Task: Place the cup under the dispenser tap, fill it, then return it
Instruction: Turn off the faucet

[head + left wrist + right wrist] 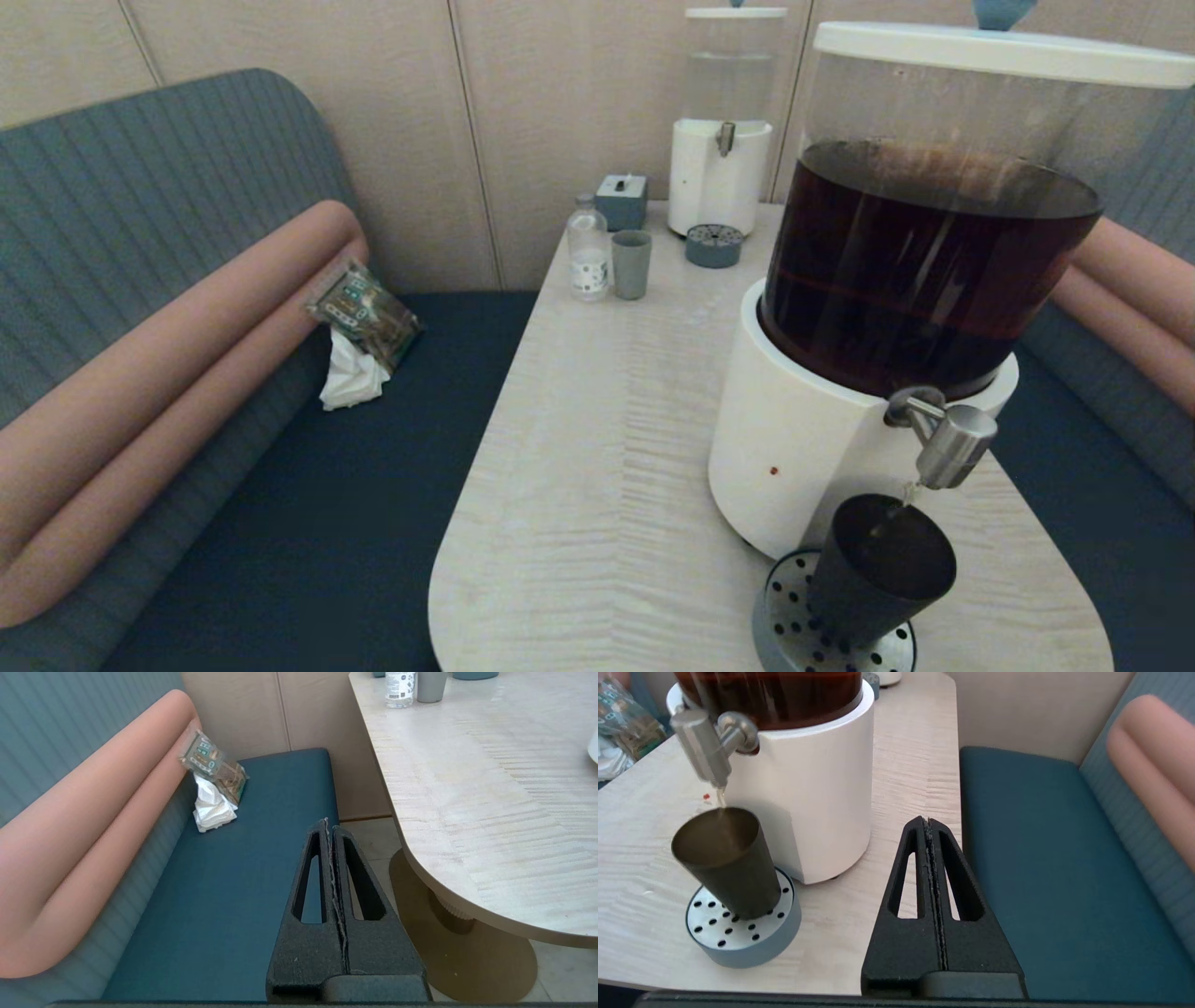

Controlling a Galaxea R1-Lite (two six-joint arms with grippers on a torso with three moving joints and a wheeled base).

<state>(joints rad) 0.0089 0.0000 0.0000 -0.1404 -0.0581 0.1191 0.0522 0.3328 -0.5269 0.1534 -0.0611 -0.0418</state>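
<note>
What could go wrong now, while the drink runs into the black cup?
1. The tap is pouring and neither gripper holds it, so the cup may overflow onto the drip tray.
2. The right gripper is shut and away from the cup; a late or clumsy grab could spill it.

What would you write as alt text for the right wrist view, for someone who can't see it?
A small matte black tapered cup stands on a round perforated grey drip tray under the brushed-steel dispenser tap, a thin stream falling into it. The shut black right gripper hangs clear, over the pale wooden table's edge.
</note>
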